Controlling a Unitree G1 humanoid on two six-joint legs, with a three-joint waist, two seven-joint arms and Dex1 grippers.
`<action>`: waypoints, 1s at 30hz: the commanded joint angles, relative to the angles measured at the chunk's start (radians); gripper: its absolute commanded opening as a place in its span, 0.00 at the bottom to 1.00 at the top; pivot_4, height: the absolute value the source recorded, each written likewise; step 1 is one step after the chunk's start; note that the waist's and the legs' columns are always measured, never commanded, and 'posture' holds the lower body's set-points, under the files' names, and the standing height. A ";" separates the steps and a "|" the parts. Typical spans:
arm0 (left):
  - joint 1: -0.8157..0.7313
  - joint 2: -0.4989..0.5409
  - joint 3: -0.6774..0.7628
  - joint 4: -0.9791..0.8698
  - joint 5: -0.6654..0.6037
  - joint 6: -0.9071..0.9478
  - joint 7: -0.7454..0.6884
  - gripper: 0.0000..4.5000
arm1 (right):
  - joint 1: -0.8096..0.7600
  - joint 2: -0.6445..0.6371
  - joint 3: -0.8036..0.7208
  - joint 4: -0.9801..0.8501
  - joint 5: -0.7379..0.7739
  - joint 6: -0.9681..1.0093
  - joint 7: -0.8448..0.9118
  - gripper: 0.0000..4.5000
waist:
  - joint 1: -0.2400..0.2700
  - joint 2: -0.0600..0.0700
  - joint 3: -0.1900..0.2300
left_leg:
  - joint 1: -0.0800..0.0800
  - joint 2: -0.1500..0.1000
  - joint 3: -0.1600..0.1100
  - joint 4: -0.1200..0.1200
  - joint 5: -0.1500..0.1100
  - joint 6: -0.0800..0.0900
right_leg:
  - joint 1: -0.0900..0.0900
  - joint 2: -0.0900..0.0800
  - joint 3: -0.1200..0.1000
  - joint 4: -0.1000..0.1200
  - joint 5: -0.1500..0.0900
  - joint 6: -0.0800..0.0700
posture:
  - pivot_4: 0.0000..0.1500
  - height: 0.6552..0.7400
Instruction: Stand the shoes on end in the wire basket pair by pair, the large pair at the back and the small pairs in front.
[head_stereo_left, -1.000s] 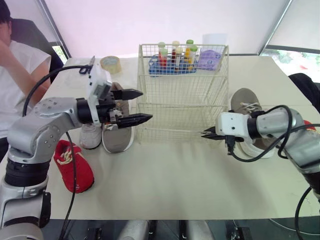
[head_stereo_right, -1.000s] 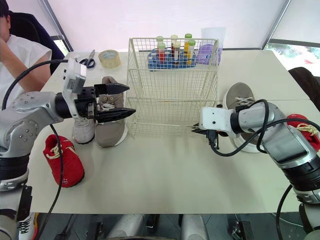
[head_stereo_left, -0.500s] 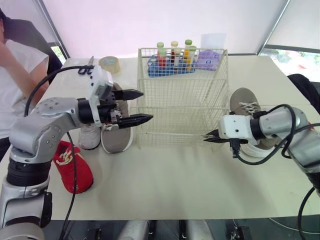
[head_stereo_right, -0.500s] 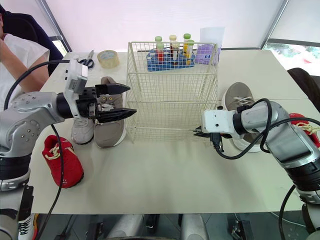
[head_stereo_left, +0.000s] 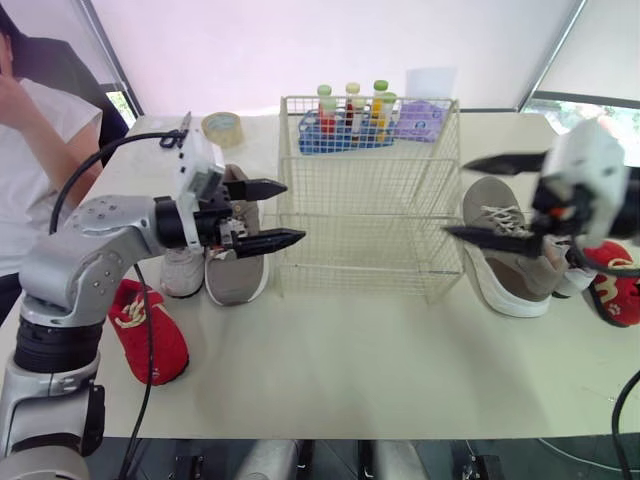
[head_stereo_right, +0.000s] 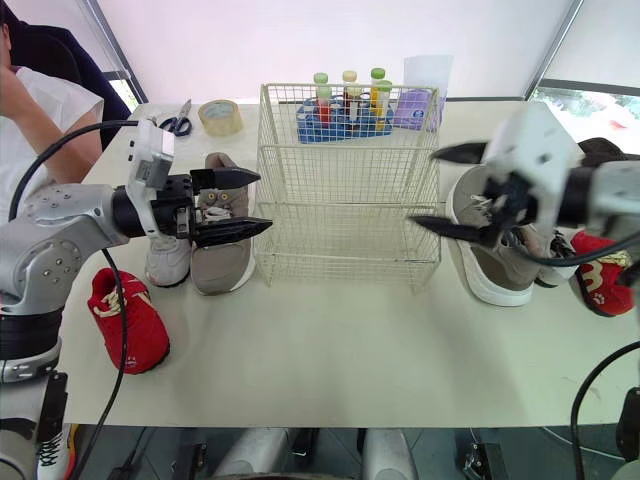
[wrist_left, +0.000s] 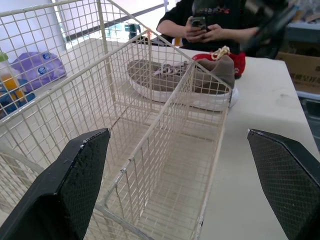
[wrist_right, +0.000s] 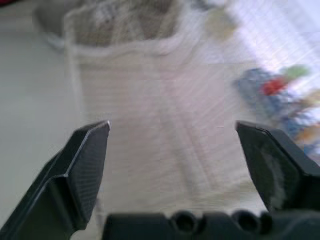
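Observation:
The cream wire basket (head_stereo_left: 365, 200) stands mid-table with no shoe in it. To its left lie a large taupe shoe (head_stereo_left: 235, 275), a small white shoe (head_stereo_left: 182, 272) and a red shoe (head_stereo_left: 150, 335). My left gripper (head_stereo_left: 292, 211) hovers open over the taupe shoe, pointing at the basket's left side, which fills the space between its fingers (wrist_left: 80, 185). Right of the basket lie the other taupe shoe (head_stereo_left: 510, 275), a red shoe (head_stereo_left: 612, 290) and part of a white one (head_stereo_left: 570, 285). My right gripper (head_stereo_left: 458, 197) is open, raised beside the basket's right wall, holding nothing.
Behind the basket stand a rack of coloured tubes (head_stereo_left: 345, 120) and a purple packet (head_stereo_left: 420, 118). A tape roll (head_stereo_left: 222, 128) and scissors (head_stereo_left: 180, 130) lie at the back left. One person sits at the left (head_stereo_left: 30, 150), another holds a phone across the table (wrist_left: 202, 25).
My right gripper has gone from shut to wide open and swung up and rightward from the basket's front corner to its right side. The left arm has held still.

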 joint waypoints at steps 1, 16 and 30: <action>-0.017 -0.008 0.025 0.008 -0.011 -0.028 -0.016 1.00 | 0.086 0.007 -0.157 -0.085 0.018 0.187 -0.129 0.99 | -0.001 0.000 0.000 | 0.000 0.000 0.000 0.000 0.000 0.000 | 0.000 0.000 0.000 0.000 0.000 0.000 | 1.00 1.00; -0.062 -0.068 -0.034 0.084 0.039 -0.082 -0.080 1.00 | 0.403 0.348 -0.232 -0.165 -0.124 0.408 -0.568 0.99 | -0.003 -0.001 -0.002 | 0.000 0.000 0.000 0.001 0.001 0.000 | 0.000 0.000 0.000 0.002 0.000 -0.001 | 1.00 1.00; -0.032 -0.058 -0.014 0.040 0.035 -0.067 -0.049 1.00 | 0.449 0.444 -0.223 -0.079 -0.149 0.131 -0.643 0.99 | -0.003 -0.003 -0.003 | 0.003 0.000 0.000 0.002 0.001 -0.001 | 0.003 0.000 0.000 0.002 -0.001 -0.001 | 1.00 1.00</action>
